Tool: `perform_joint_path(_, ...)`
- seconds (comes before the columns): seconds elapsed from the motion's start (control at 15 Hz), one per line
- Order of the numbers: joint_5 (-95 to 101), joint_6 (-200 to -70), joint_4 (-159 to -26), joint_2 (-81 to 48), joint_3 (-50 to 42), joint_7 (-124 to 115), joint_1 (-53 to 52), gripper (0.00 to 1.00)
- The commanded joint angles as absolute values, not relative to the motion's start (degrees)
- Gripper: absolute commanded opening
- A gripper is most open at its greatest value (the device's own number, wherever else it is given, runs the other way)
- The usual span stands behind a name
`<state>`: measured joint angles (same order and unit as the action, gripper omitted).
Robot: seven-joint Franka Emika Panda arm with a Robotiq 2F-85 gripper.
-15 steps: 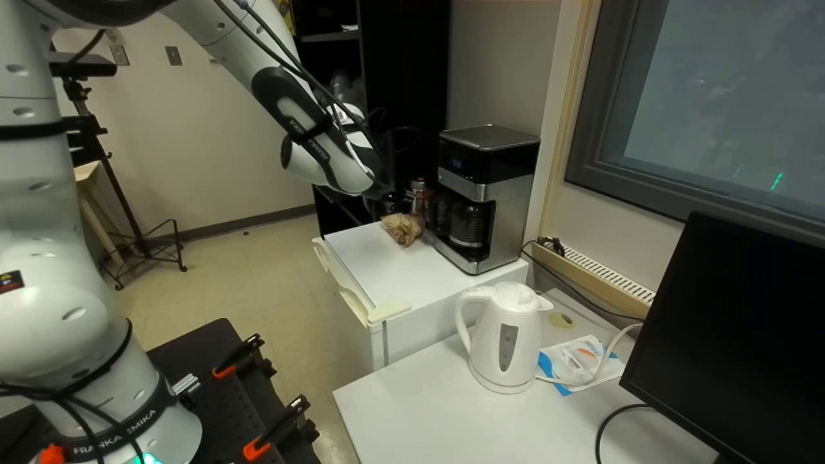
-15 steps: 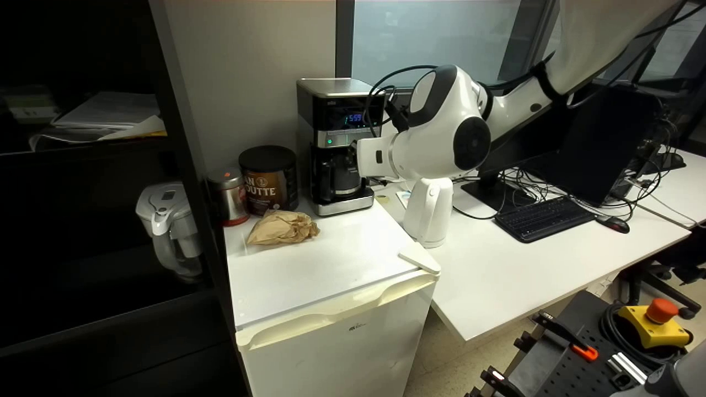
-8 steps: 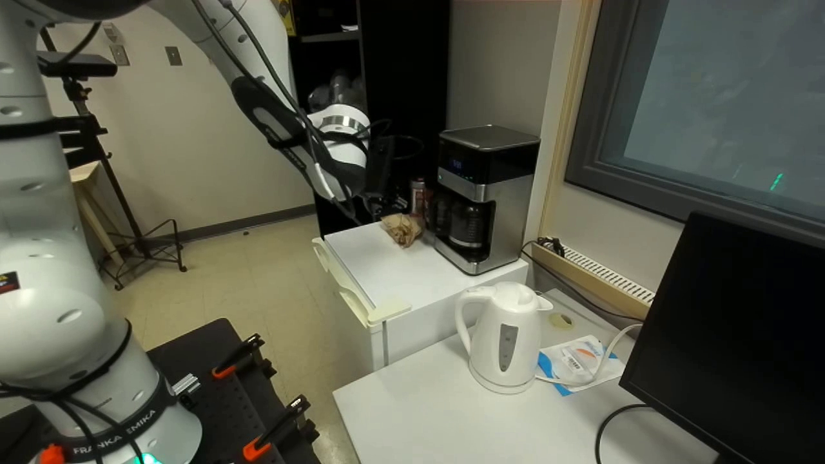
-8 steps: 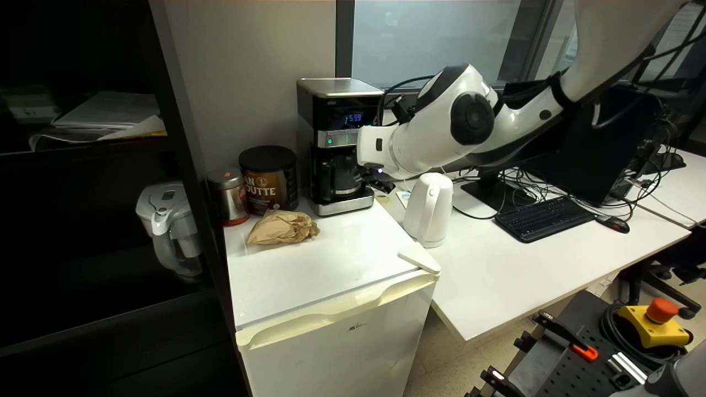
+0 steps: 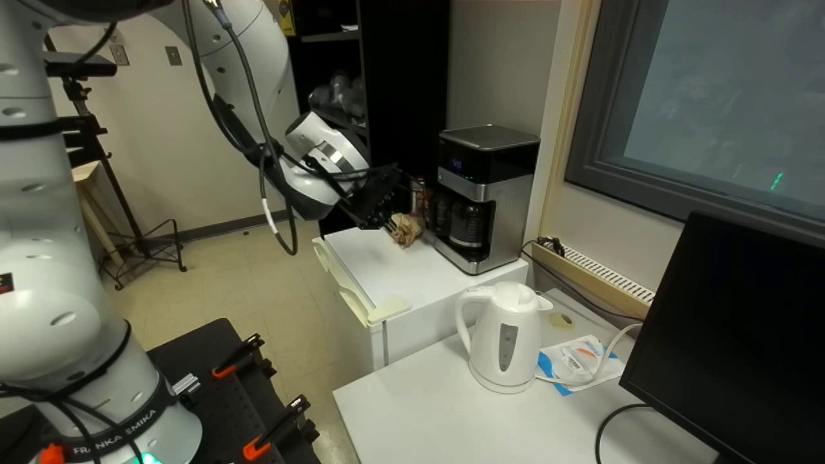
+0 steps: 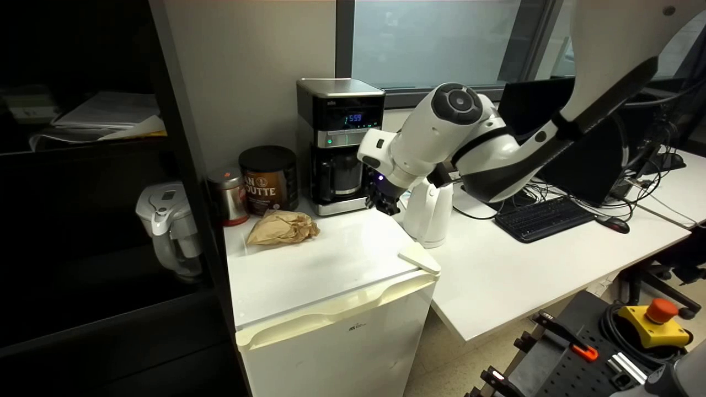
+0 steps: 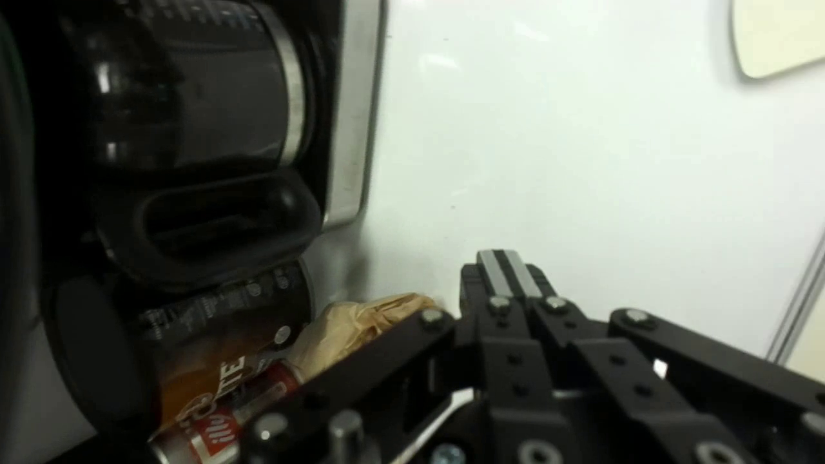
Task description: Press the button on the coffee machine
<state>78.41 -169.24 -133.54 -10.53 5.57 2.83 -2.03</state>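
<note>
The black and silver coffee machine (image 5: 506, 212) stands at the back of the white fridge top. In an exterior view its front (image 6: 331, 118) shows a blue display and a silver band with a green-lit button (image 6: 330, 141). In the wrist view its dark carafe (image 7: 225, 96) and silver base edge (image 7: 354, 109) show at upper left; the button is out of that view. My gripper (image 7: 509, 274) is shut, its finger pads together with nothing between them. It points down over the fridge top, in front of and apart from the machine, in both exterior views (image 5: 390, 225) (image 6: 390, 209).
A brown paper bag (image 6: 284, 227), a coffee can (image 6: 270, 187) and a red-silver tin (image 6: 229, 196) stand left of the machine on the fridge top (image 6: 309, 275). A white kettle (image 5: 506, 341) and monitor (image 5: 735, 322) stand on the desk. A black shelf (image 6: 187, 138) borders the fridge.
My wrist has drawn back from the coffee machine and turned. The gripper has come lower, tilting down toward the fridge top. The machine and other objects have not moved.
</note>
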Motion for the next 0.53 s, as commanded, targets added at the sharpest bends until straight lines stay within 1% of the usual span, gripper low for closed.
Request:
perform_joint_path(0.0,62.4,-167.5,-137.7,-10.5,11.3,8.3,1.5,0.0)
perform_joint_path(0.2,48.0,-165.2,-139.0,-11.5,20.4,12.1,7.8,0.0)
perform_joint_path(0.47,28.4,-159.0,-136.2,-14.1,38.0,17.8,21.2,0.0)
